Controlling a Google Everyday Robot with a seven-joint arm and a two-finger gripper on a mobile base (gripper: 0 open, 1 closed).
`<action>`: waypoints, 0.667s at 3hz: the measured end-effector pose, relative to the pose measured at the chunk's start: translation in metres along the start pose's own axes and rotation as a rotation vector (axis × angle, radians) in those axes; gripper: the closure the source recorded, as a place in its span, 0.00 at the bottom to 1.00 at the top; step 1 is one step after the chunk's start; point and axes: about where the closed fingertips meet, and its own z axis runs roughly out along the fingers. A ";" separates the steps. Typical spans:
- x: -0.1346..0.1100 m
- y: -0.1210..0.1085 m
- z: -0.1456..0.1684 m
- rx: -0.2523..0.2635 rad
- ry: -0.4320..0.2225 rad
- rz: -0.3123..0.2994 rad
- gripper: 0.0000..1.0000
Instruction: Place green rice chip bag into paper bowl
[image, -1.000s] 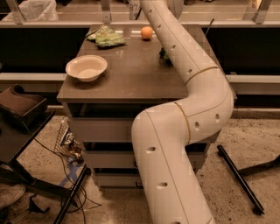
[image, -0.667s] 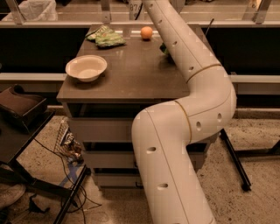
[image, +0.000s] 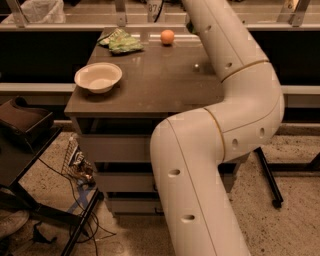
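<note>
The paper bowl (image: 98, 77), cream-white and empty, sits near the front left of the brown table (image: 150, 90). A green bag lies crumpled at the back left of the table. It is green with pale markings and lies apart from the bowl. My white arm (image: 235, 95) rises from the front and reaches up over the table's right side. It leaves the frame at the top, so the gripper is out of view.
An orange (image: 167, 36) sits at the back middle of the table, right of the bag. A rail with a wall runs behind the table. A dark stand (image: 25, 130) and cables are on the floor at left, and a black leg (image: 267, 175) at right.
My arm's upper part has shifted slightly to the right. The bowl, bag and orange have not moved.
</note>
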 end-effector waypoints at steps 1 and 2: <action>0.008 -0.009 -0.037 0.063 -0.017 -0.015 1.00; 0.008 -0.009 -0.036 0.063 -0.016 -0.016 1.00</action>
